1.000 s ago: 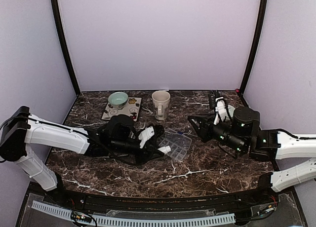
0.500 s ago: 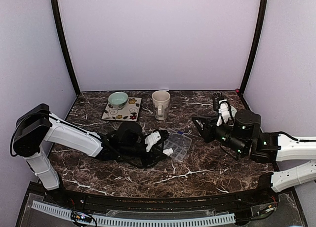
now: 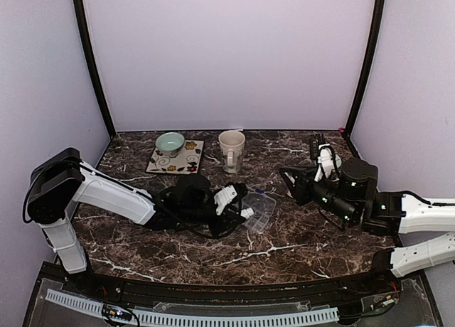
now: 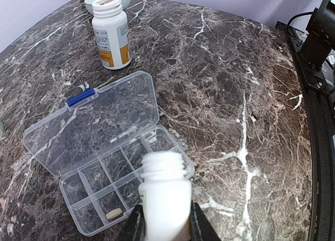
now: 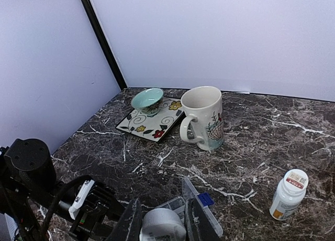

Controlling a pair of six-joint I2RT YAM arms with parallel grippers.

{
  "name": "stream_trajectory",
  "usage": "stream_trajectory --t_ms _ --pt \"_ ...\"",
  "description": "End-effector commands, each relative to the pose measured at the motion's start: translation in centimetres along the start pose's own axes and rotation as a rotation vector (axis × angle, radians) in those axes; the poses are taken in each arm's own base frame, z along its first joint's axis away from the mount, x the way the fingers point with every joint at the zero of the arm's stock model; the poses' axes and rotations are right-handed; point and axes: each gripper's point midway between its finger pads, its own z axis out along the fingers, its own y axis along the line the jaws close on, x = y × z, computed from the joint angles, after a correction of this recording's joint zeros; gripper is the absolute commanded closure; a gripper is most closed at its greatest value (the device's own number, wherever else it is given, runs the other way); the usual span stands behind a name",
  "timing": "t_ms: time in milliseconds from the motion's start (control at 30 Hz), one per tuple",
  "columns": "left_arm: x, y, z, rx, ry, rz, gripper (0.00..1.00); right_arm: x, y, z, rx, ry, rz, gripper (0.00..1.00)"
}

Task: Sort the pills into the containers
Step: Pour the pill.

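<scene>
Reaching farther toward frame centre, left end effector (image 4: 166,222) clamps the open bottle (image 4: 165,186) above the tray (image 4: 84,181), 1 pill (image 4: 113,214) inside; right end effector (image 5: 162,220) pinches a round cap (image 5: 162,228). Pouring looks next.

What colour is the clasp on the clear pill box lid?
Blue. The clasp on the clear plastic pill-organizer tray shows best in the left wrist view.

left pincer (image 4: 166,228) advanced, seemingly over tray (image 4: 97,175)

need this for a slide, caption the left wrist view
left fingers hold an uncapped white bottle at the open pill organizer, one pill in a compartment, a capped bottle standing beyond
</scene>
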Motion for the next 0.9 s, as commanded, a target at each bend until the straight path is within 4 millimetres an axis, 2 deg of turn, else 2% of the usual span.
stream_trajectory --t_ms 0,867 --pt "-0.7 0.3 0.5 -0.015 -0.006 -0.005 1.00 -1.2 -0.2 -0.4 -0.004 -0.052 0.030 1.00" --pt "1.2 1.0 2.1 -0.037 0.089 -0.022 1.00 -1.1 -0.6 -0.7 -0.005 -0.055 0.041 1.00"
